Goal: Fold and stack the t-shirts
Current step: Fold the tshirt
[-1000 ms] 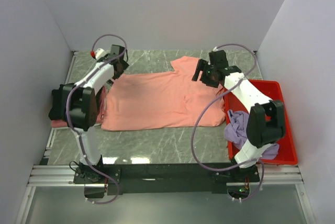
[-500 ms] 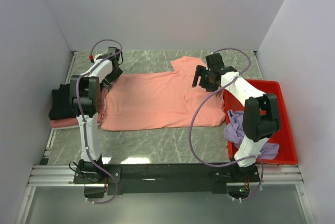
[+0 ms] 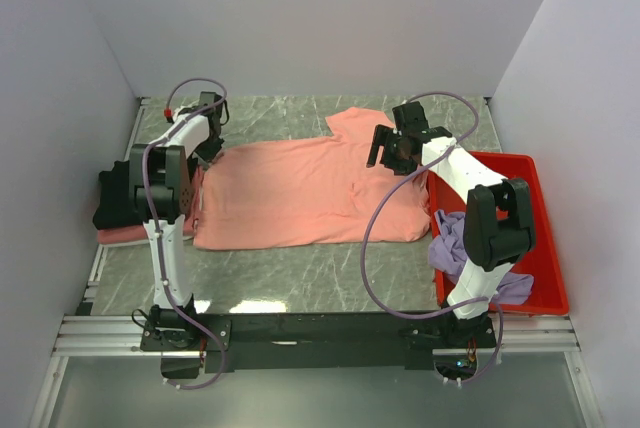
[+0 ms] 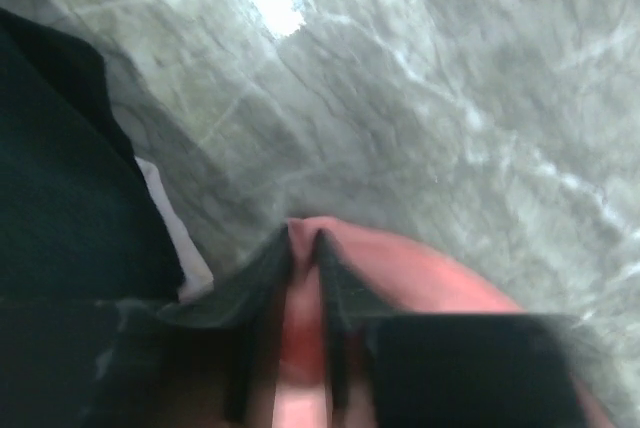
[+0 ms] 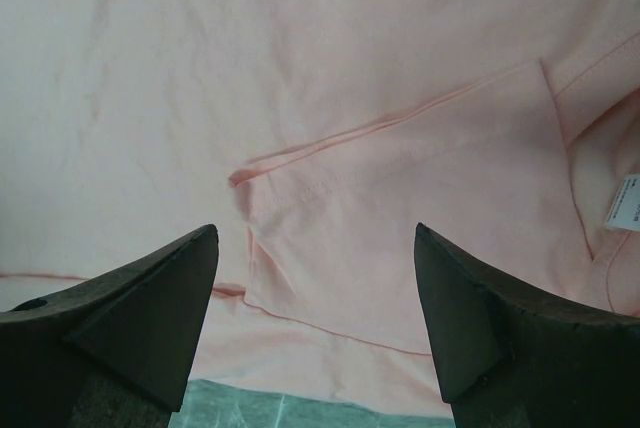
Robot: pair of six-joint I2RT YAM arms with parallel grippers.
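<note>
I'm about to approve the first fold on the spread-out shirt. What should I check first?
1. Left gripper grips cloth: ok, fingers pinch the salmon t-shirt at its far-left corner.
2. Right gripper grips cloth: not ok, it is open above the shirt and holds nothing.
3. Shirt lies flat: not ok, a sleeve is folded over beneath the right gripper.
4. Lavender t-shirt out of the way: ok, it is in the red tray.
5. Stack in place: ok, the black t-shirt lies folded at the table's left edge.
</note>
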